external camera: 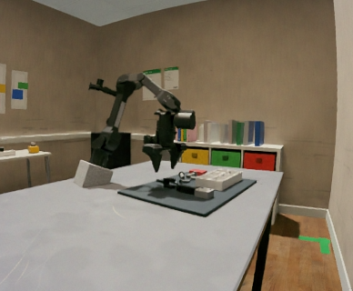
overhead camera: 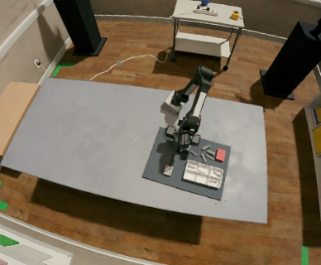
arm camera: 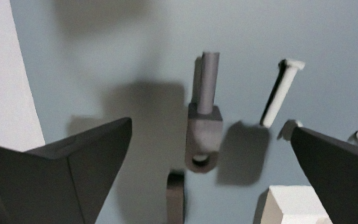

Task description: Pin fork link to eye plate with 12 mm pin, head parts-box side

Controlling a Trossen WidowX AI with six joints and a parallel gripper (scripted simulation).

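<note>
My gripper [external camera: 165,168] [arm camera: 212,130] is open and empty, pointing down above the mat. Between its fingertips in the wrist view the fork link [arm camera: 204,131] lies with its round shank away from the parts box and its holed end nearer the box. A narrow dark upright piece [arm camera: 175,198], seemingly the eye plate, stands just beyond the holed end, apart from it. A pale headed pin [arm camera: 282,94] lies right of the fork link. More pale parts lie at the wrist view's right edge, one partly behind the finger. Which pin is 12 mm I cannot tell.
The white parts box [overhead camera: 199,183] [external camera: 220,184] [arm camera: 297,204] stands on the dark mat [overhead camera: 154,164] [external camera: 165,199]. A red block [overhead camera: 220,155] [external camera: 197,172] lies behind it. A pale block [overhead camera: 168,170] [external camera: 204,194] with a dark bar sits at the mat's front left.
</note>
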